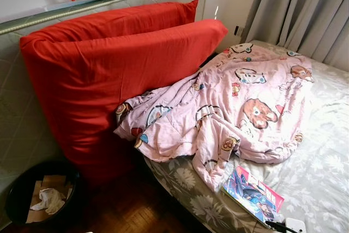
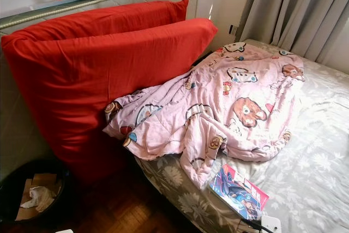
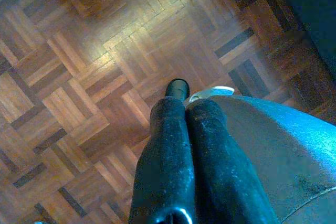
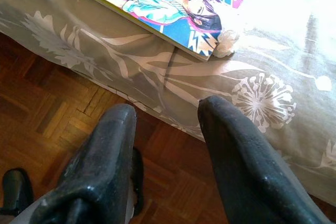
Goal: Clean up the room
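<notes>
Bedroom, dark parquet wood floor point(image 3: 79, 77), grey curtains point(image 1: 305, 9) at far right. Right gripper point(image 4: 168, 114) released, fingers spread, empty, above edge of grey floral bedsheet point(image 4: 252, 103), near colourful comic book point(image 4: 163, 3) lying at bed edge. Left gripper point(image 3: 186, 111) clenched, empty, hanging over floor. Crumpled pink cartoon-print blanket point(image 1: 234, 107) on bed, beside large red folded cushion leaning against headboard. Black round waste bin point(image 1: 38, 195) on floor holds paper scraps.
</notes>
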Robot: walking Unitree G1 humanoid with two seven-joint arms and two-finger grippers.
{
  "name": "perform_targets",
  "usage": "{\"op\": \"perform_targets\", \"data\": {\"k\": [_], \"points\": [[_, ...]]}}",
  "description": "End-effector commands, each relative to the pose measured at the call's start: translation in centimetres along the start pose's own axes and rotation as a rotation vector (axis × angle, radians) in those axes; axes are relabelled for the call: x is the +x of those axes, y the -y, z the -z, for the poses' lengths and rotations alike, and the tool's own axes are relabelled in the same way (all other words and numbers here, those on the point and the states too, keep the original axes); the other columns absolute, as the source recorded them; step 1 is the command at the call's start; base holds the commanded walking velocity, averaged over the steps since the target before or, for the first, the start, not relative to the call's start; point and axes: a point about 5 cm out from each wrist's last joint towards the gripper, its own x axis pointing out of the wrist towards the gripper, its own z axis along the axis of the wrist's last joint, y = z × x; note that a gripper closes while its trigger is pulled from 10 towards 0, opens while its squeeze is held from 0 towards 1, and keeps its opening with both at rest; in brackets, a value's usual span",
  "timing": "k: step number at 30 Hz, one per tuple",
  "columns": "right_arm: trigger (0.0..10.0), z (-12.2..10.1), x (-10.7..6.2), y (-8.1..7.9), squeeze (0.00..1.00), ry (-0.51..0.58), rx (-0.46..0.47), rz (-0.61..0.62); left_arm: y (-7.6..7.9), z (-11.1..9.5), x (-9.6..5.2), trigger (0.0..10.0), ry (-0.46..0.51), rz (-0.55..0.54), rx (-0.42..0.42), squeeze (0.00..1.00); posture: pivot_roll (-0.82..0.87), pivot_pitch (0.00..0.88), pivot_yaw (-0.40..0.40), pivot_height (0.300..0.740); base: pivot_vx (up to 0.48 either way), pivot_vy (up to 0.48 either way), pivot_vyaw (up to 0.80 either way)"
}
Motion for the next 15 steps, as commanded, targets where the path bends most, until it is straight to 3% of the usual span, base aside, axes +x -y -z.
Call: {"op": "perform_targets", "data": {"k": [1, 15], "points": [[10.0, 0.54, 1.38, -6.39, 0.0, -0.088, -0.04, -0.116, -1.07, -2.08, 0.05, 10.0, 0.105, -0.002, -0.087, 0.0, 0.15, 0.0, -0.04, 0.74, 0.0, 0.0, 0.0], [10.0, 0.24, 1.44, -6.43, 0.0, -0.075, -0.037, -0.124, -0.27, -2.33, 0.14, 10.0, 0.126, 0.022, -0.087, 0.0, 0.15, 0.0, -0.046, 0.74, 0.0, 0.0, 0.0]]}}
